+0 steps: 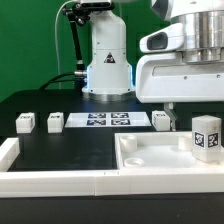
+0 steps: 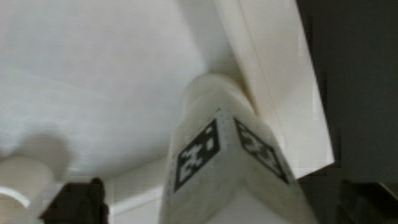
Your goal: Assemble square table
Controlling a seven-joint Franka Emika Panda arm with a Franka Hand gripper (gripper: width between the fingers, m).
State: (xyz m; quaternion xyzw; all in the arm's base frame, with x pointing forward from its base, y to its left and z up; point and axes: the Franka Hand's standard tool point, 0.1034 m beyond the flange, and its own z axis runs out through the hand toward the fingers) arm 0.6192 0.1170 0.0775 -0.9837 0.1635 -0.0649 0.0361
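The white square tabletop [image 1: 150, 160] lies rim-up at the front on the exterior view's right. One tagged white leg [image 1: 207, 137] stands upright in its corner at that view's right. My gripper [image 1: 190, 108] hangs just above that part of the panel. In the wrist view the leg [image 2: 222, 150] fills the middle, over the tabletop's inner face [image 2: 107, 80]. My gripper [image 2: 217, 205] is open. Its dark fingers [image 2: 71, 200] stand on either side of the leg with gaps showing. Three more legs [image 1: 25, 122], [image 1: 55, 122], [image 1: 161, 121] lie loose in a row behind.
The marker board [image 1: 105, 121] lies flat between the loose legs. The long white L-shaped rail [image 1: 40, 178] runs along the front on the exterior view's left. The arm's base [image 1: 108, 60] stands at the back centre. A round white stub [image 2: 27, 178] shows beside the fingers.
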